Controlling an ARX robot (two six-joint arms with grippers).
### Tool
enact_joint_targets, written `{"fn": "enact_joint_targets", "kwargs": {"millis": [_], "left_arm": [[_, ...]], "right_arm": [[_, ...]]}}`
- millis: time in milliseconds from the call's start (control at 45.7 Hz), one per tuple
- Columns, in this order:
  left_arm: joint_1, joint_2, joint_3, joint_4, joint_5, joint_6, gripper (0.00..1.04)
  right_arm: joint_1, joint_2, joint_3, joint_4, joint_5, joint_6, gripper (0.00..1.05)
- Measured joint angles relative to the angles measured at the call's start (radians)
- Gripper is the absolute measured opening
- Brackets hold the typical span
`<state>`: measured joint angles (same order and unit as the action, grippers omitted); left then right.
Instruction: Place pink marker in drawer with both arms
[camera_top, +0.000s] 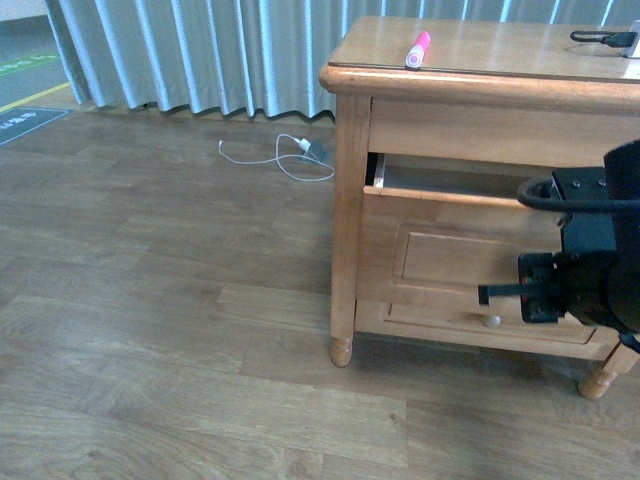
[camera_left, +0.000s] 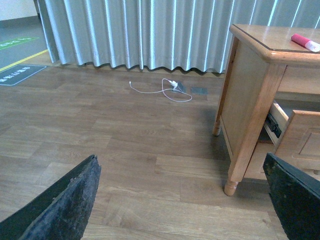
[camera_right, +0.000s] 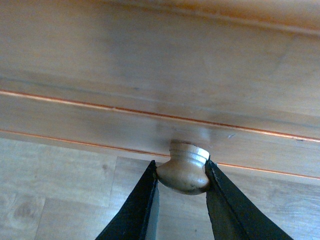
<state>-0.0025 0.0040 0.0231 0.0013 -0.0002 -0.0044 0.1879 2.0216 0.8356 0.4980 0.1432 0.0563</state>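
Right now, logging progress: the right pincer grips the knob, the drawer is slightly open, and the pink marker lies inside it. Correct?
Not quite: the front view shows the pink marker lying on the dresser top, not inside. The right pincer grips the knob; the drawer is slightly open.

The bulky black right arm (camera_top: 600, 250) reaches in low on the right side of the front view. Its right gripper (camera_right: 182, 175) has both jaws pressed against opposite sides of a round metal knob (camera_right: 185, 161). The left gripper (camera_left: 180, 165) hangs with its black jaws spread wide apart.
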Motion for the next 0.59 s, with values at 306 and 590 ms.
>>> {"fn": "enact_joint_targets", "kwargs": {"millis": [306, 590], "left_arm": [[0.0, 0.0, 0.0, 0.0, 0.0, 0.0, 0.99], [0.0, 0.0, 0.0, 0.0, 0.0, 0.0, 0.99]], "right_arm": [[0.023, -0.256, -0.28, -0.026, -0.101, 0.01, 0.45], [0.021, -0.658, -0.409, -0.188, -0.172, 0.085, 0.91]]}}
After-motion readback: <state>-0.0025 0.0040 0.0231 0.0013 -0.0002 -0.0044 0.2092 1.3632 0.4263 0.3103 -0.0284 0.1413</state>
